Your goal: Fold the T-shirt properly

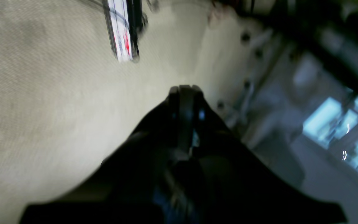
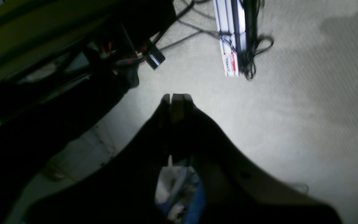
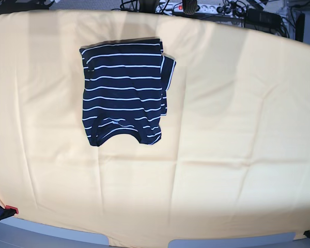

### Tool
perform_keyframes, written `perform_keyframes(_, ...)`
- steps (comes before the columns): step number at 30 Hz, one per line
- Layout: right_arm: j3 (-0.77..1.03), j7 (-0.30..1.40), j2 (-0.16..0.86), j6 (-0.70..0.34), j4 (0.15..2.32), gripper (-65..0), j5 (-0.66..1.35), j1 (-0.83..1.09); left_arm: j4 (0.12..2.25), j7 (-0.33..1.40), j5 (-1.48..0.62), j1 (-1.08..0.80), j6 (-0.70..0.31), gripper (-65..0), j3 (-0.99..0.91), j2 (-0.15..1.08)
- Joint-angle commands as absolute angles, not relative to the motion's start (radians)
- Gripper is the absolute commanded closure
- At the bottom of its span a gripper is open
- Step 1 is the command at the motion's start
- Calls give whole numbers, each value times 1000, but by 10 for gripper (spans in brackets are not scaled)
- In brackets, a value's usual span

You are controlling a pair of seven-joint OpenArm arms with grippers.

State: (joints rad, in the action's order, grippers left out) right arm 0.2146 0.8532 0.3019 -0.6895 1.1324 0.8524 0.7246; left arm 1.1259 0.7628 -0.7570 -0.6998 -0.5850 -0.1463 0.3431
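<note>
Since the T-shirt (image 3: pixel 124 92) lies folded into a compact rectangle on the yellow table cover (image 3: pixel 227 129), well apart from both tools, the left gripper (image 1: pixel 185 88) and right gripper (image 2: pixel 176 97) hang clenched and empty, probably because the folding looks finished.

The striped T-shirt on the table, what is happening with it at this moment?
The dark navy cloth T-shirt with thin white stripes lies folded into a compact rectangle on the table's yellow cloth cover, toward its far left in the base view. Nothing is touching it. Neither arm appears over the table. The wrist views show the left gripper and the right gripper with fingers shut and holding nothing, above a pale surface.
</note>
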Motion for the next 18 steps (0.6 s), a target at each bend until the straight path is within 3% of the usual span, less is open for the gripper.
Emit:
perform_keyframes(1, 192, 825, 313, -698, 1119, 0, 826, 718, 1102, 731, -741, -693, -591, 0, -149, 341)
perform_keyframes(7, 14, 554, 310, -698, 989, 0, 589, 599, 916, 433, -541, -556, -590, 0, -130, 310)
perform_keyframes(9, -39, 466, 304, -625, 946, 0, 486, 562, 853, 322, -459, -514, -575, 0, -103, 310)
perform_keyframes(12, -102, 347, 287, -479, 895, 0, 316, 513, 753, 136, -358, -467, -469, 0, -34, 310)
perform_keyframes(15, -152, 228, 266, -331, 840, 0, 169, 483, 646, -66, -294, -436, -298, 0, 57, 294)
perform_keyframes(18, -200, 83, 253, -231, 764, 0, 83, 465, 528, -229, -270, -411, -172, 0, 138, 252)
